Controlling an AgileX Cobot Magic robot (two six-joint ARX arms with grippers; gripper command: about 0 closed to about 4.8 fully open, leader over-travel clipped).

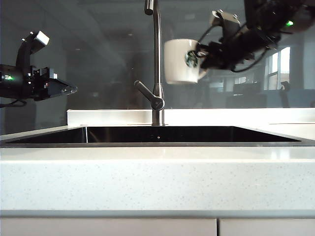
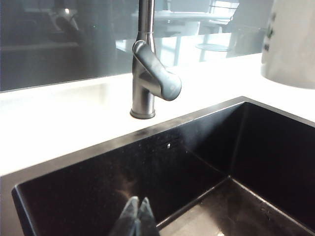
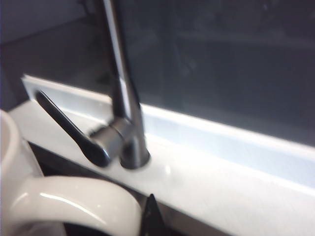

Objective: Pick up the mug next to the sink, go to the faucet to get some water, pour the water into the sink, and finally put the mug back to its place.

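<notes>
The white mug (image 1: 179, 61) with its green logo hangs upright high over the sink (image 1: 157, 143), just right of the faucet (image 1: 157, 59) neck. My right gripper (image 1: 204, 55) is shut on the mug's handle (image 3: 74, 201); one dark finger (image 3: 151, 216) shows beside the loop, the other is hidden. The faucet's lever (image 1: 146, 92) points up to the left. My left gripper (image 1: 69, 90) hovers at the far left above the counter, shut and empty; its tips (image 2: 139, 206) are pressed together over the dark basin (image 2: 197, 187). The mug's side (image 2: 290, 44) shows in the left wrist view. The spout's tip is in view, just left of the faucet neck.
A pale speckled countertop (image 1: 157, 182) runs along the front, with a white ledge (image 1: 236, 116) behind the sink. A dark glass wall (image 1: 98, 59) stands behind the faucet. The faucet base (image 2: 142, 105) sits on the ledge at the sink's back rim.
</notes>
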